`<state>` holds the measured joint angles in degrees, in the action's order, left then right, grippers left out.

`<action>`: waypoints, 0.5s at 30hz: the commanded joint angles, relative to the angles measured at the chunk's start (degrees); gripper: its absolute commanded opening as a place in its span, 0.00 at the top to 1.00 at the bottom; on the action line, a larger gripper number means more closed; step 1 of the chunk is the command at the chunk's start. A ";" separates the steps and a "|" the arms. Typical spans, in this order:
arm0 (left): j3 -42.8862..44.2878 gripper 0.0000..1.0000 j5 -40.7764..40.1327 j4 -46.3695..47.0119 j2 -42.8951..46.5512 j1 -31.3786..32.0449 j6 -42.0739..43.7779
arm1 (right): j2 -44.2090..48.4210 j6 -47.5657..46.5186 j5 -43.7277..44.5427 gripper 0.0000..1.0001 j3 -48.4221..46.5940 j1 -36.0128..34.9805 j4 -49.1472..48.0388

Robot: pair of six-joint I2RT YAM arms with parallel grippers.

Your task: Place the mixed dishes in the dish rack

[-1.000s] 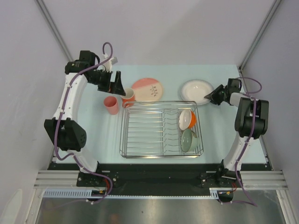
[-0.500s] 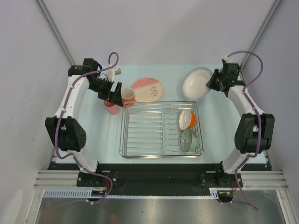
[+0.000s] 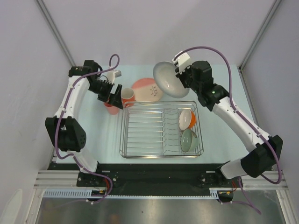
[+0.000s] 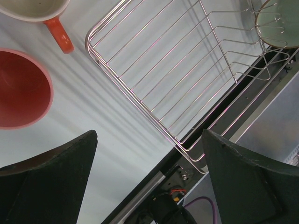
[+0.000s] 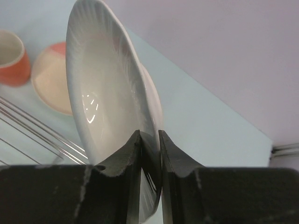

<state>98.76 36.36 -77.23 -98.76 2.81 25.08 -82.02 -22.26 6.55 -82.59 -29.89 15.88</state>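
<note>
My right gripper (image 3: 180,79) is shut on the rim of the white shallow plate (image 3: 167,79) and holds it on edge in the air above the far side of the dish rack (image 3: 159,128); the plate takes up the left middle of the right wrist view (image 5: 107,107). My left gripper (image 3: 114,94) is open and empty, above the pink tumbler (image 3: 110,106) and beside the orange mug (image 3: 127,97). The left wrist view shows the tumbler (image 4: 18,88), the mug (image 4: 44,14) and the rack (image 4: 187,84). The pink-and-cream plate (image 3: 147,88) lies behind the rack. The orange bowl (image 3: 187,119) and pale green bowl (image 3: 189,140) stand in the rack's right end.
The table's near edge and a black rail (image 3: 154,170) run in front of the rack. Grey walls with metal posts (image 3: 56,32) close in the back and sides.
My right arm lifted the white plate off the table at the far right and swung it left and up over the rack. My left gripper shifted slightly towards the tumbler and mug.
</note>
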 commanded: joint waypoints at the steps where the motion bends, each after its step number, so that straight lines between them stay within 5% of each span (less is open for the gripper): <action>1: -0.50 0.00 0.73 0.33 2.87 -0.26 0.94 | 3.62 -14.27 2.78 1.00 0.32 0.89 -6.84; 8: -1.73 0.00 1.87 1.64 2.96 -0.26 0.15 | 4.85 -28.70 1.45 1.00 3.57 -1.92 -4.29; 15: -2.61 0.00 1.43 3.93 2.52 -0.26 -1.26 | 6.52 -33.54 -1.10 1.00 3.66 -3.94 1.78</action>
<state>96.47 36.40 -75.33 -98.50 2.81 24.45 -80.60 -50.15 6.70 -77.23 -32.64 19.99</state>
